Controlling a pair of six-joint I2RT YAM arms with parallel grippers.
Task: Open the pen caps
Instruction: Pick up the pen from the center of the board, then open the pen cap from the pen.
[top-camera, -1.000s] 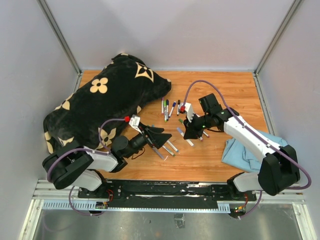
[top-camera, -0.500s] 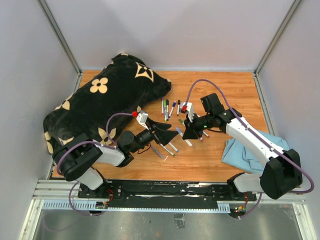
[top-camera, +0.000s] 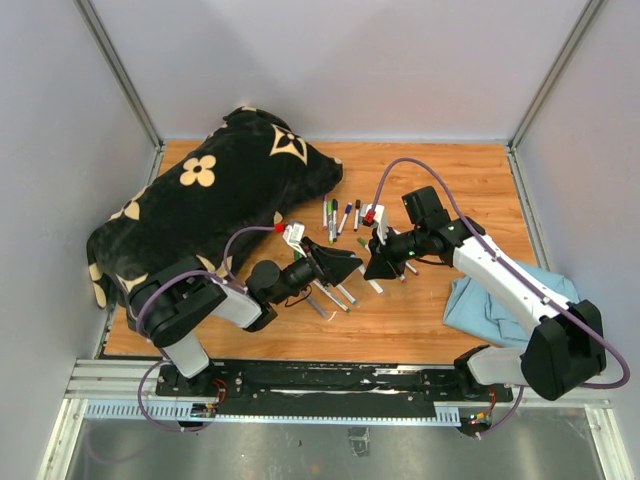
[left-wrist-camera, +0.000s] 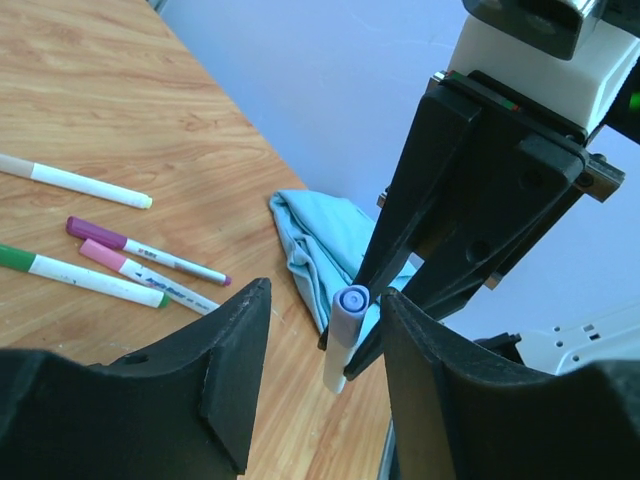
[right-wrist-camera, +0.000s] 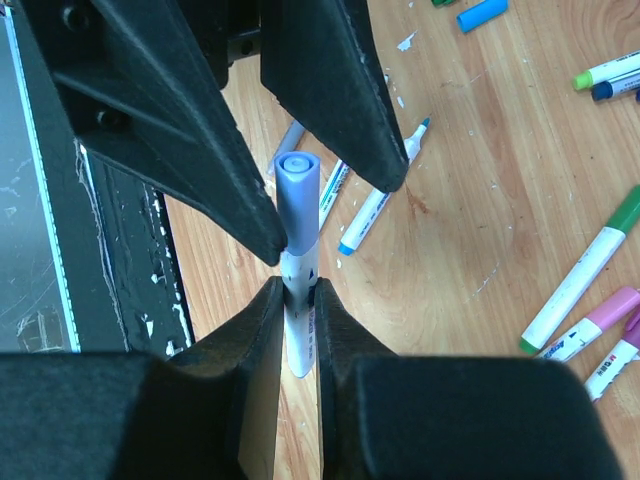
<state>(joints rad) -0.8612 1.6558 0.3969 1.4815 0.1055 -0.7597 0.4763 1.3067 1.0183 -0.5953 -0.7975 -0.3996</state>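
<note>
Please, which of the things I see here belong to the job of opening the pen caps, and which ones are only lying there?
Belong to the job:
light blue cap on the held marker, clamped in the right gripper
left gripper, open around that cap
green cap and pink cap on markers lying on the table

Only lying about:
black flowered cushion
blue cloth

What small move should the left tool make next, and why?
Probably close the left tool onto the pale purple plastic cap. Its jaws flank the cap, not yet closed on it, while the right tool is shut on the white marker barrel, ready for a pull.
</note>
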